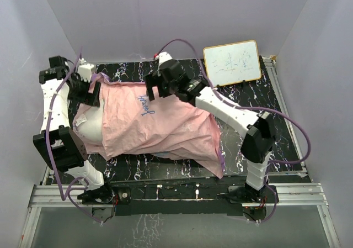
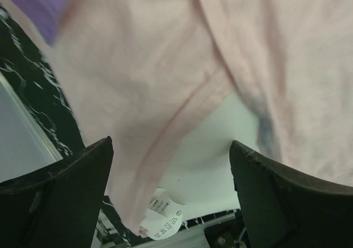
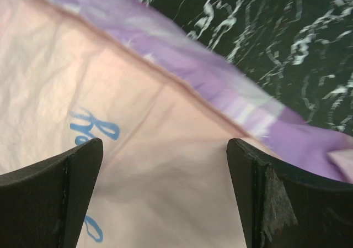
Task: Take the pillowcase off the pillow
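1. Near edge first: the pillowcase lies right side out, pale pink side up, across the dark marbled surface. One corner droops toward my right arm's base.
2. At the left end the white pillow bulges out of the opening. I judge it only partly freed, with most of it under fabric.
3. The left gripper hovers over that opening, fingers apart, holding nothing.
4. Farther back, the right gripper hangs over the purple hem, fingers apart too, empty.
5. I can't tell how much pillow remains inside. The left wrist view is blurred, and its small label could belong to either piece.
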